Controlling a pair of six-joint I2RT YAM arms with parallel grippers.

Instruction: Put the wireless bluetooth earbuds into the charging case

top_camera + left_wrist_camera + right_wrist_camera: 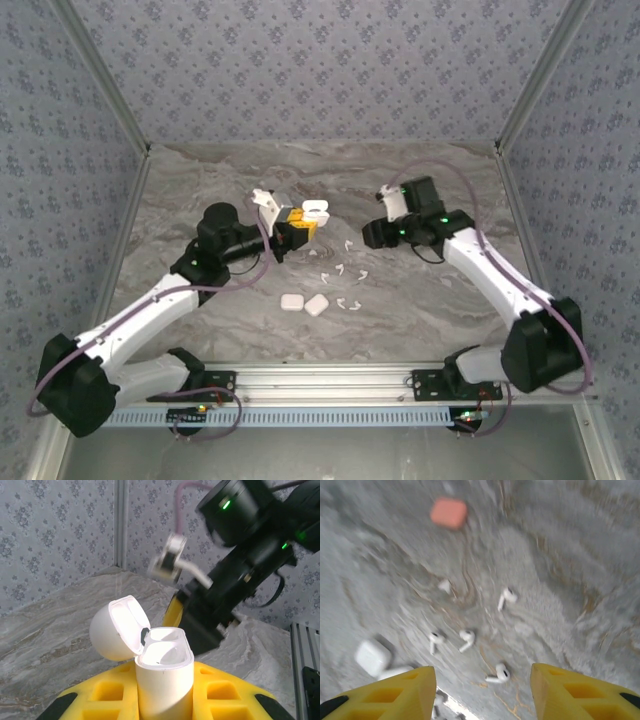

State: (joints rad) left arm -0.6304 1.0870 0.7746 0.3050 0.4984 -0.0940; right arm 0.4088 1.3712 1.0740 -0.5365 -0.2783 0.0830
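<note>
— So, how far along with the earbuds (506,596)?

— Barely begun, by the look of it. Clamped upright between the yellow fingers of the left gripper (297,226): a white charging case (165,675), lid (117,630) tipped open to that hand's left. No bud visible in the wells, though hard to be sure from this angle.

— And the buds themselves?

— Loose on the marble table (400,320), scattered below the right gripper (482,682) and just ahead of its fingertips. At least four white ones. None picked up yet.

— And that right gripper?

— Hovering over them, yellow fingers spread apart, nothing between. Left to do, as a judgement: pick up a bud, carry it across to the held case, seat it, repeat for its partner, close the lid.

— Anything given by one camera beyond the others?

— From the left wrist: the case's interior and hinge up close, with the right arm (240,580) dark and looming beyond the case. From the right wrist, blurred: stems and dark tips of the buds, a coral-red case (448,512) far ahead of the fingers, a closed white case (371,656) near the left fingertip. From overhead: both arms leaning in toward each other, the held case apart from the right gripper, the buds below the gap between them.
</note>
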